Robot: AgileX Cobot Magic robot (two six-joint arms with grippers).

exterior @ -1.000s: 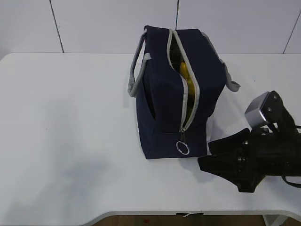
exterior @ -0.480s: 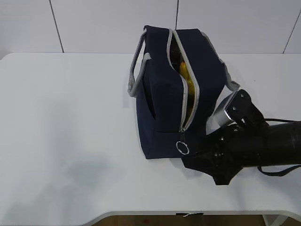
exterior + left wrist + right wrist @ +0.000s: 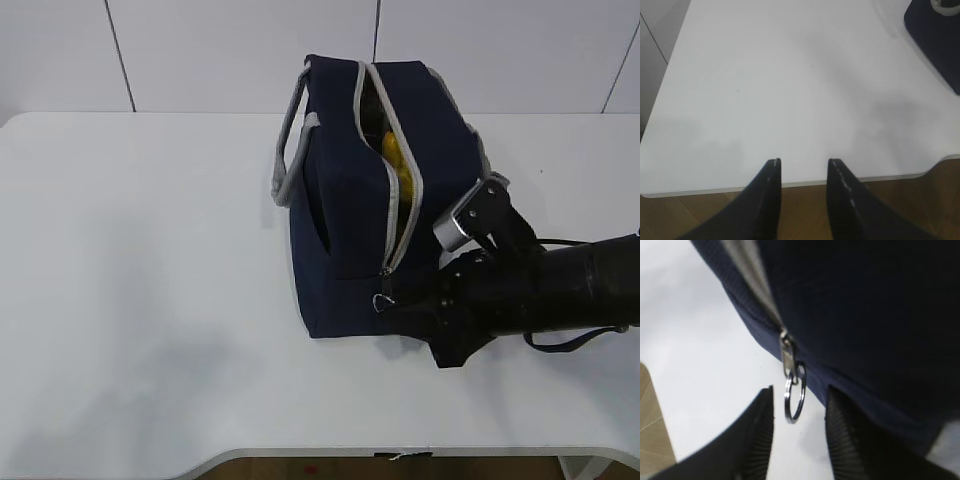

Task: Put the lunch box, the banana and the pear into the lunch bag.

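Well left of the lunch bag (image 3: 375,195), the left tool (image 3: 802,167) hangs open and empty above the white table (image 3: 150,280). The bag stands unzipped, the banana (image 3: 397,165) showing inside. At its front, the right tool (image 3: 797,407) is parted around the ring pull (image 3: 794,400), not gripping it.

table (image 3: 150,300): white, smooth top, rounded front corners | wall (image 3: 230,50): white panels, thin dark seams, directly behind table | floor (image 3: 670,220): brown wood-look planks beyond table edge | light: soft, even, faint grey shadows on tabletop
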